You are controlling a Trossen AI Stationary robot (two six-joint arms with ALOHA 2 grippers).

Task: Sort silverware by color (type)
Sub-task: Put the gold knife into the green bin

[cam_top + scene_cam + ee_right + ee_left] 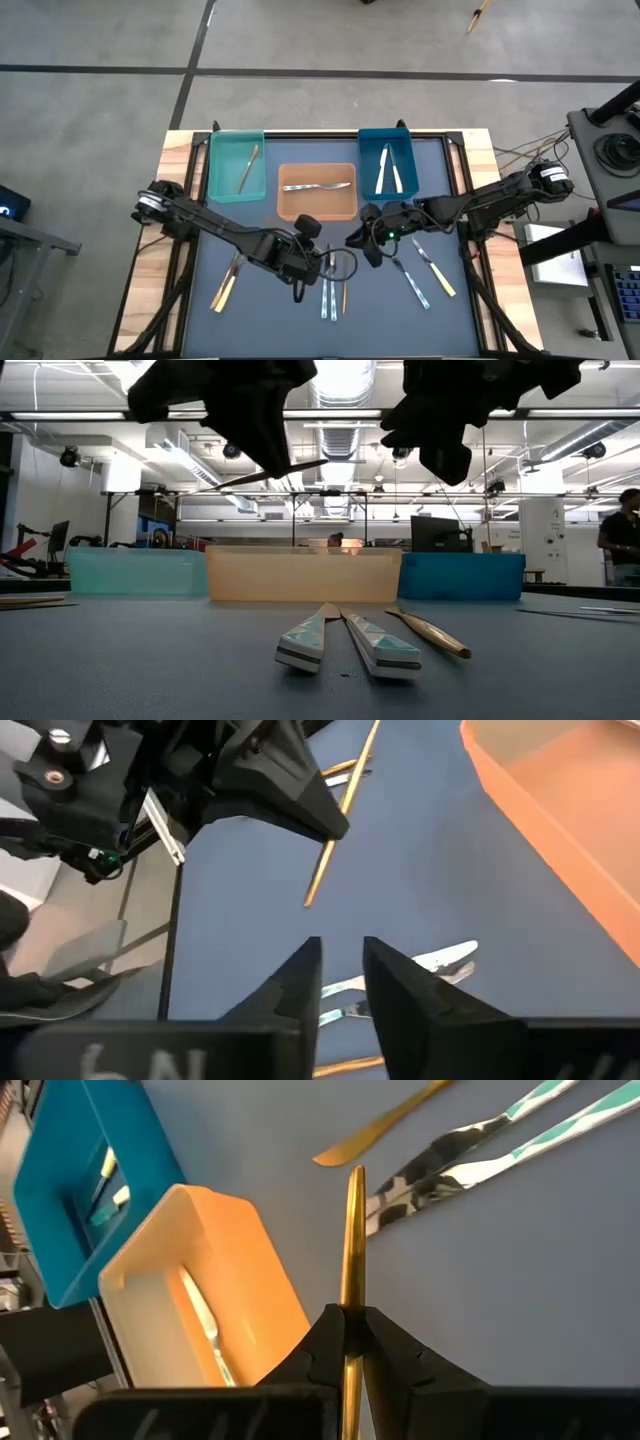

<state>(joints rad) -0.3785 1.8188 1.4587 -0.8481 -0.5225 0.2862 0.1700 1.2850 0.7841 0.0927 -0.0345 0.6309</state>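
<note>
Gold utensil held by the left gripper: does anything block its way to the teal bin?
Nothing visible does. The left gripper holds the slim gold utensil above the mat, and the teal rectangular bin lies beyond bare mat, beside the orange bin.

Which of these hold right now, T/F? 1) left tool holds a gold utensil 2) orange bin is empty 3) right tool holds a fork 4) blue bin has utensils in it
1) True: the left tool is shut on a gold utensil.
2) False: the orange bin holds a silver knife.
3) False: the right tool holds nothing.
4) True: the blue bin holds two utensils.
</note>
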